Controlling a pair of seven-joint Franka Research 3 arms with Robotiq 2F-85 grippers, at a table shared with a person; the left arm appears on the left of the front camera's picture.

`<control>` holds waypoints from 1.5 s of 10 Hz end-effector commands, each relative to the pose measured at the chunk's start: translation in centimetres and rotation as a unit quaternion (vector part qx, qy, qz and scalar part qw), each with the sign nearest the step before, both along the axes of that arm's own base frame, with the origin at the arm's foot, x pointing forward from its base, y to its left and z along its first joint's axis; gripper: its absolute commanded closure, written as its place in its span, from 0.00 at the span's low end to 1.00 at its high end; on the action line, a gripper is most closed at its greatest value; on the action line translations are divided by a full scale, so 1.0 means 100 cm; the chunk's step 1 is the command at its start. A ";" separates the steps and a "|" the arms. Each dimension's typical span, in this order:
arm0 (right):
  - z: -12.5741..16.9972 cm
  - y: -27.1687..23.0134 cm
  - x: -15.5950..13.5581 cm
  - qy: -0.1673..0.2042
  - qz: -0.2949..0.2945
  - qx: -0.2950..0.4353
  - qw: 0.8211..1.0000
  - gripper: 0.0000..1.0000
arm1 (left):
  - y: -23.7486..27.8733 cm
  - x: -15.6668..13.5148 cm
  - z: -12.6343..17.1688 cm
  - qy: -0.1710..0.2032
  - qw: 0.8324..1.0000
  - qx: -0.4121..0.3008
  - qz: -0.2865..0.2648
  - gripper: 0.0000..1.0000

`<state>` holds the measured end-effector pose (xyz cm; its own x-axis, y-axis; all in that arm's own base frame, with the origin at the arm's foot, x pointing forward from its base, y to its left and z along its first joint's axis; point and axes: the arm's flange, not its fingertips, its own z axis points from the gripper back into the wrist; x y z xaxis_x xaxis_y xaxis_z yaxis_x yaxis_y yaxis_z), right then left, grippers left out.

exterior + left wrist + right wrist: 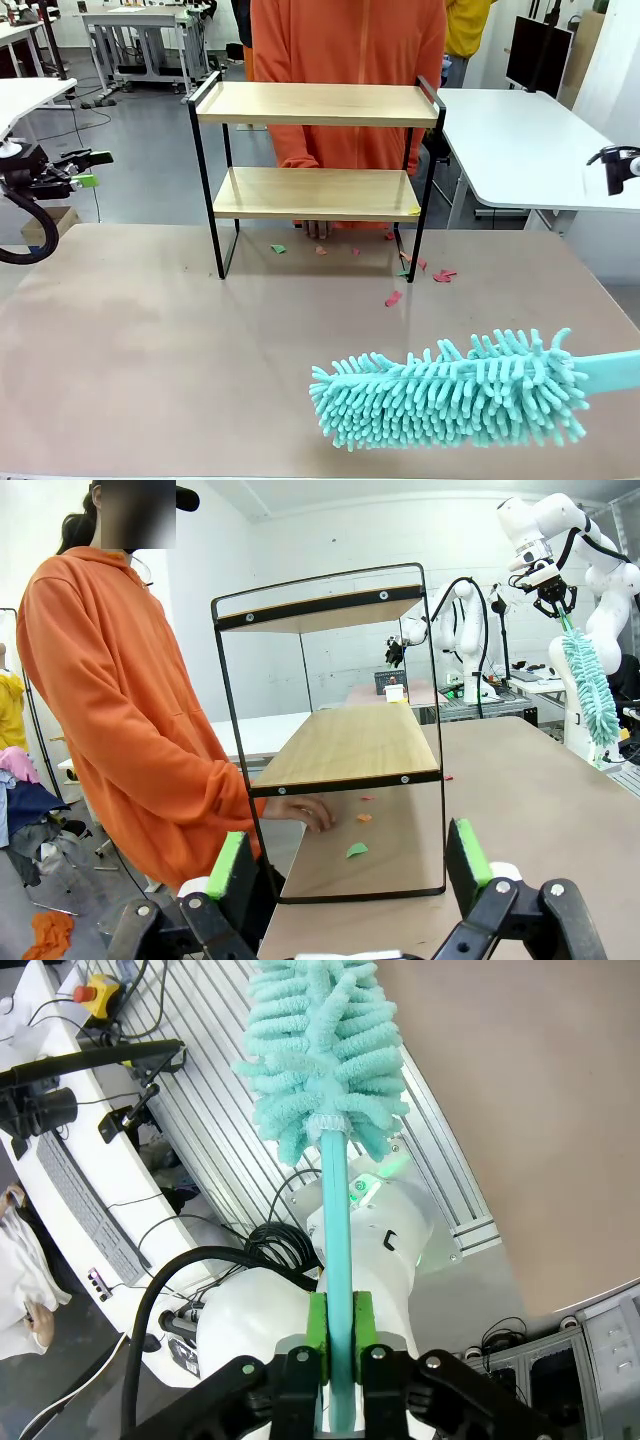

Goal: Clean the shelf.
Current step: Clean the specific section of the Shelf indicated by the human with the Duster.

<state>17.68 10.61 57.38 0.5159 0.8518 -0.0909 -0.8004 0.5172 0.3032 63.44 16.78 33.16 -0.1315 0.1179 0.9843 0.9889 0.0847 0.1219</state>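
Shelf [315, 103] stands upright at 12 o'clock on the brown table [150, 350], at the far edge, two wooden boards in a black frame. In the left wrist view the shelf [350, 745] is seen end-on, straight ahead.

Person in orange hoodie [345, 60] stands right behind it at 12 o'clock. One hand [316, 229] rests on the table edge under the lower board, also seen at [300, 812].

Paper scraps [393, 298], red and green, lie on the table around the shelf's right legs, roughly 1 o'clock from table centre. A few more sit under the lower board.

Left gripper [92, 168] hovers at 9 o'clock, off the table's left side, fingers wide apart, nothing between them. Same from its own camera [347, 858], green pads framing the shelf.

Right gripper [340, 1325] is clamped on the handle of the teal duster [320, 1050], pads tight against the thin handle. From the left wrist, the right gripper [553, 598] is at 2 o'clock with the duster [590, 680] hanging down from it.

In the front view the duster [450, 395] head is at 5 o'clock over the near table, handle running out at 3 o'clock, well apart from the shelf. Cannot tell if the head touches the table.
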 end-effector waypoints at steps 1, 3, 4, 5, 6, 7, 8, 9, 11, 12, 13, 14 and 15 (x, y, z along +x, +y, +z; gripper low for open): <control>0.003 0.001 -0.001 0.000 0.005 0.010 1.000 0.87 | -0.001 -0.002 0.003 -0.007 1.000 0.002 0.001 0.00; 0.003 0.001 -0.001 0.000 0.005 0.010 1.000 0.87 | -0.001 -0.002 0.003 -0.007 1.000 0.002 0.001 0.00; 0.003 0.001 -0.001 0.000 0.005 0.010 1.000 0.87 | -0.001 -0.002 0.003 -0.007 1.000 0.002 0.001 0.00; 0.003 0.001 -0.001 0.000 0.005 0.010 1.000 0.87 | -0.001 -0.002 0.003 -0.007 1.000 0.002 0.001 0.00; 0.003 0.001 -0.001 0.000 0.005 0.010 1.000 0.87 | -0.001 -0.002 0.003 -0.007 1.000 0.002 0.001 0.00; 0.000 0.000 0.000 0.000 0.000 0.000 1.000 0.87 | -0.001 -0.002 0.003 -0.007 1.000 0.002 0.001 0.00; 0.000 0.011 0.003 -0.013 -0.043 0.024 0.999 0.87 | -0.001 -0.002 0.003 -0.007 1.000 0.002 0.001 0.00; -0.004 0.027 0.005 -0.020 -0.068 0.042 0.997 0.87 | -0.001 -0.002 0.003 -0.007 1.000 0.002 0.001 0.00; -0.016 0.070 0.018 -0.036 -0.119 0.087 0.988 0.87 | -0.001 -0.002 0.003 -0.007 1.000 0.002 0.001 0.00; -0.022 0.090 0.023 -0.047 -0.113 0.089 0.988 0.87 | -0.001 -0.002 0.003 -0.007 1.000 0.002 0.001 0.00; -0.030 0.113 0.029 -0.059 -0.139 0.090 0.984 0.87 | -0.001 -0.002 0.003 -0.007 1.000 0.002 0.001 0.00; -0.028 0.130 0.028 -0.080 -0.185 0.094 0.975 0.87 | -0.001 -0.002 0.003 -0.007 1.000 0.002 0.001 0.00; -0.034 0.146 0.033 -0.104 -0.214 0.089 0.967 0.87 | -0.001 -0.002 0.003 -0.007 1.000 0.002 0.001 0.00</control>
<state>20.67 23.39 54.45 0.7631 0.6294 0.1467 -0.6402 0.7052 0.3046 63.44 16.77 33.15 -0.1313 0.1180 0.9843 0.9889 0.0846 0.1218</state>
